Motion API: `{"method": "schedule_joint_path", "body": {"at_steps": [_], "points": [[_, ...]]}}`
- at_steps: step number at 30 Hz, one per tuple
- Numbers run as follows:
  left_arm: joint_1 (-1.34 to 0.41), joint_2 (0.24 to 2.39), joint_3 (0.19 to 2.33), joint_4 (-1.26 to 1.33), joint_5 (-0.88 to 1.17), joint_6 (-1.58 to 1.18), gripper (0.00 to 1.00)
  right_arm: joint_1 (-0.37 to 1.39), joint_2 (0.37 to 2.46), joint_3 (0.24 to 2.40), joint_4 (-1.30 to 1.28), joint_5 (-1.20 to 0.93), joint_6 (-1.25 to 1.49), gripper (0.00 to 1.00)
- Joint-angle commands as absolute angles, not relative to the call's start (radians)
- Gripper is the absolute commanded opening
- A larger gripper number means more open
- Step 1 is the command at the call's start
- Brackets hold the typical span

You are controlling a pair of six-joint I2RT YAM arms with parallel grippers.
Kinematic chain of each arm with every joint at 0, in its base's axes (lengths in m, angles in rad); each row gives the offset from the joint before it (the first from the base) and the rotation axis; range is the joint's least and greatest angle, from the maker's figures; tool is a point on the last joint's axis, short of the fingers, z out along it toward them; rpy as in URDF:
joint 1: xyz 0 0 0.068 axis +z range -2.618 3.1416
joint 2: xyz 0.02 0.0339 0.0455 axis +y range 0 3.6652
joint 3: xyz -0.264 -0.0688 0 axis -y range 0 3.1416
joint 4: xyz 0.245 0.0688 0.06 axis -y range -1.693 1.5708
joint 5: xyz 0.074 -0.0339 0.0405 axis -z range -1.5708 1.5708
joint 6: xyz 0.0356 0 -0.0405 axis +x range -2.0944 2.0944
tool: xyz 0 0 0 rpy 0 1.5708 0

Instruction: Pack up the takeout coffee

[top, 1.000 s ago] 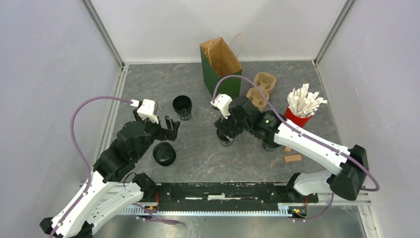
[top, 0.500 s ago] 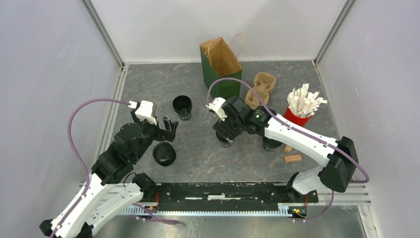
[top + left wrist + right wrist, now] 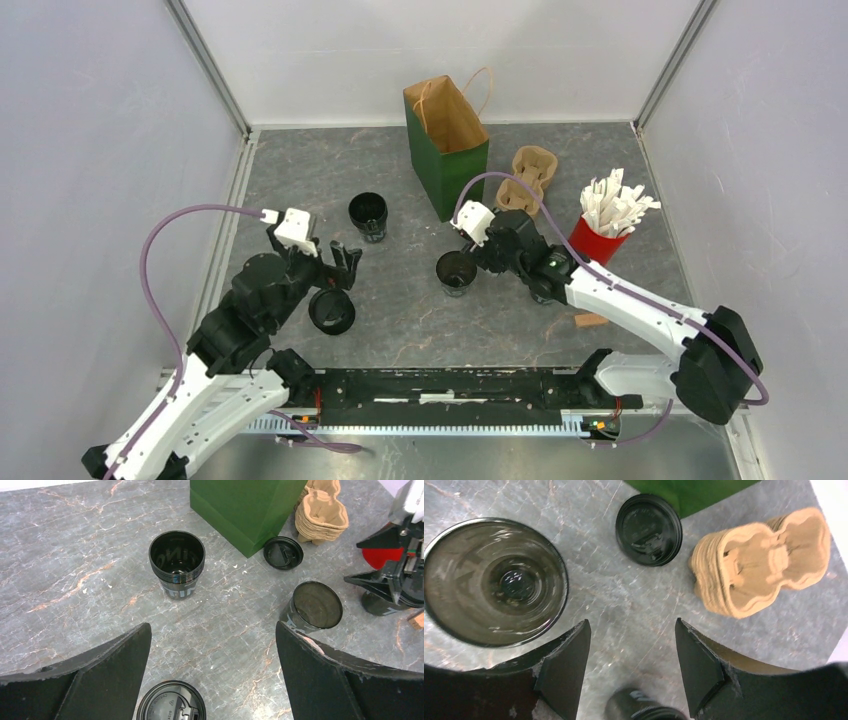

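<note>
Takeout coffee stands in several places. A stack of black lids [image 3: 331,310] [image 3: 171,703] sits just below my open left gripper [image 3: 343,264] [image 3: 213,627], nearer its left finger. A lidless cup [image 3: 456,270] [image 3: 494,582] stands mid-table, left of my right gripper [image 3: 492,245] [image 3: 632,625], which is open and empty. A stack of open cups [image 3: 368,215] [image 3: 177,562] is farther back. A loose black lid [image 3: 649,528] [image 3: 283,553] lies by the green bag [image 3: 447,150]. Another black cup [image 3: 644,707] shows blurred under the right gripper.
A stack of tan pulp carriers [image 3: 527,178] [image 3: 759,562] lies right of the bag. The red cup [image 3: 597,240] of white packets stands at the right. Small wooden blocks [image 3: 590,320] lie near the right arm. Walls close in on three sides.
My right gripper has come off the lidless cup and moved right and back, its jaws narrowing somewhat; that cup now stands uncovered. The left gripper has barely moved.
</note>
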State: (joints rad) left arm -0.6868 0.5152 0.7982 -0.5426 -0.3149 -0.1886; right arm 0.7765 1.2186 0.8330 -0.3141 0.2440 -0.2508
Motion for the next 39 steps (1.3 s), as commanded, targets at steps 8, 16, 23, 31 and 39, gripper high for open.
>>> {"method": "schedule_joint_path", "body": {"at_steps": [8,16,23,31,39], "points": [[-0.686,0.394,0.757,-0.434,-0.277,-0.158,0.99,0.598,1.335,0.780,-0.015,-0.148,-0.666,0.58],[-0.686,0.351,0.744,-0.421,-0.237,-0.137,0.97,0.561,1.462,0.782,-0.064,-0.241,-0.958,0.48],[-0.686,0.326,0.741,-0.415,-0.241,-0.120,0.96,0.547,1.536,0.802,-0.062,-0.269,-1.047,0.43],[-0.686,0.322,0.738,-0.411,-0.232,-0.114,0.96,0.547,1.559,0.777,-0.008,-0.260,-1.110,0.44],[-0.686,0.310,0.732,-0.407,-0.235,-0.109,0.96,0.546,1.626,0.825,-0.038,-0.253,-1.166,0.46]]}}
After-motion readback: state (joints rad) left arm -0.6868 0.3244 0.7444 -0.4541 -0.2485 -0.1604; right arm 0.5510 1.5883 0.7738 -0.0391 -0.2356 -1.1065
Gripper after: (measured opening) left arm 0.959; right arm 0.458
